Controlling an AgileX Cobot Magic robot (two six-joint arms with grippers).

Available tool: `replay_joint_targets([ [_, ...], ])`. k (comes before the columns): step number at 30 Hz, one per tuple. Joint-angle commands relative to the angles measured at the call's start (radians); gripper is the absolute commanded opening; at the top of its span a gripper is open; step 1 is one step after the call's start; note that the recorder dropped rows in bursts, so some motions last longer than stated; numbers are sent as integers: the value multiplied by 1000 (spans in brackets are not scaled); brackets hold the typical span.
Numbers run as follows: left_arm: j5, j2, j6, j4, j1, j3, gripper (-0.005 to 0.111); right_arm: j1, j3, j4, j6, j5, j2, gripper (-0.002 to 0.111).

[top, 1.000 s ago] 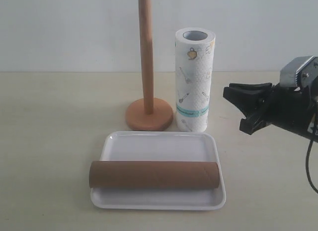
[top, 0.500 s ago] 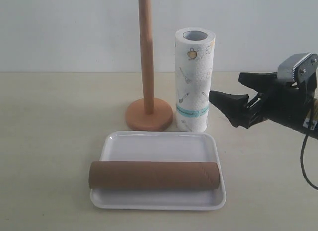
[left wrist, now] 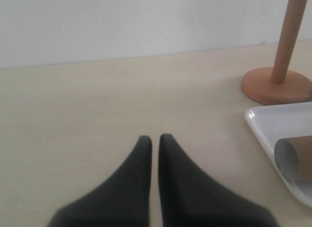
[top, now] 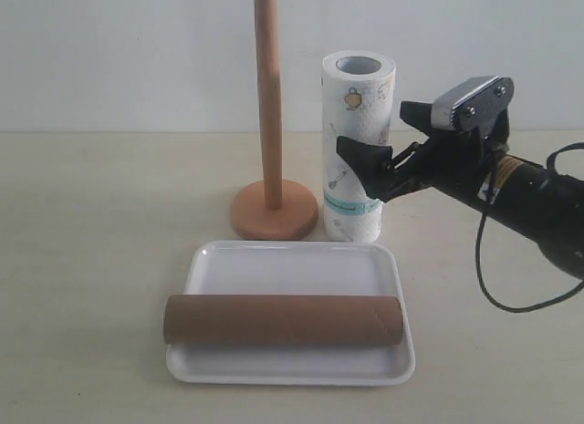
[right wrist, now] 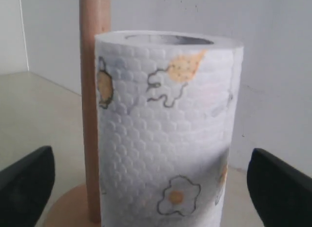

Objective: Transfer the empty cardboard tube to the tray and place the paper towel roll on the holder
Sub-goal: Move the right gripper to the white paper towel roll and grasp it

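The empty cardboard tube (top: 283,320) lies across the front of the white tray (top: 292,264). Behind the tray, the printed paper towel roll (top: 358,96) stands upright beside the wooden holder (top: 268,123). My right gripper (top: 374,128) is open, with one black finger on each side of the roll at mid height. In the right wrist view the roll (right wrist: 165,129) fills the space between the fingers (right wrist: 29,183), and the holder's rod (right wrist: 92,114) rises behind it. My left gripper (left wrist: 154,139) is shut and empty, well above bare table. It looks towards the holder's base (left wrist: 278,85), the tray's corner (left wrist: 265,124) and the tube's end (left wrist: 295,158).
A plain pale wall runs behind the beige table. The right arm's black cable (top: 511,287) loops down to the right of the tray. The left arm does not show in the exterior view.
My right gripper has moved left and slightly up, from well right of the roll to straddling it. The roll, holder, tube and tray have not moved.
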Motion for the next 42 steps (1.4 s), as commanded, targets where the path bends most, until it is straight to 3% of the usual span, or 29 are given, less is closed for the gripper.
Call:
replay_joint_targets([
  [1, -3, -3, 1, 1, 2, 3, 5, 1, -65, -1, 36, -76, 97, 105],
  [7, -3, -3, 1, 1, 2, 3, 5, 1, -201, -41, 128, -76, 199, 104],
  [10, -3, -3, 1, 1, 2, 3, 5, 1, -210, -103, 156, -76, 202, 95],
  [17, -3, -3, 1, 1, 2, 3, 5, 1, -210, -110, 156, -76, 202, 13],
  [19, -3, -3, 1, 1, 2, 3, 5, 1, -210, -84, 161, -76, 202, 0],
  [37, -3, -3, 1, 1, 2, 3, 5, 1, -210, -47, 161, -76, 196, 0],
  [42, -3, -3, 1, 1, 2, 3, 5, -1, -210, -31, 161, -76, 102, 0],
])
